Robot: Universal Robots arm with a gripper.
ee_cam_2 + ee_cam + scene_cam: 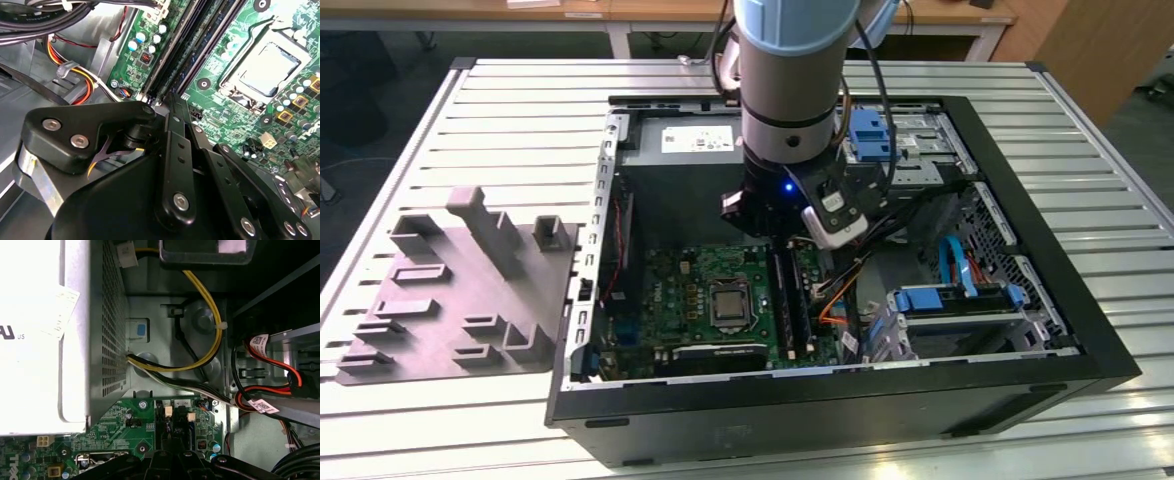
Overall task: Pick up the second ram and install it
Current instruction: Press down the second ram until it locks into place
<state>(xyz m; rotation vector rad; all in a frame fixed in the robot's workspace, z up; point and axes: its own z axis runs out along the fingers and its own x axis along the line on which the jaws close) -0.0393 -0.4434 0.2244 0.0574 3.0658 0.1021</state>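
In the exterior view my gripper [778, 238] hangs low inside the open computer case [1067, 300]. It is right over the far end of the long black memory slots [785, 290] of the green motherboard [680, 290]. In the second wrist view its black linkages narrow to a tip [167, 100] touching, or just above, the near end of those slots [200, 40]. In the first wrist view the gripper [170, 456] sits over the same slot end [169, 432]. I cannot tell the second ram apart from the dark slots under the gripper.
The processor socket [727, 300] lies just to the exterior view's left of the slots. A silver power supply [680, 140] fills the far corner, with cable bundles [210, 345] beside it. Blue-latched drive bays [947, 300] stand at the exterior view's right. A grey fixture plate [454, 290] lies outside the case.
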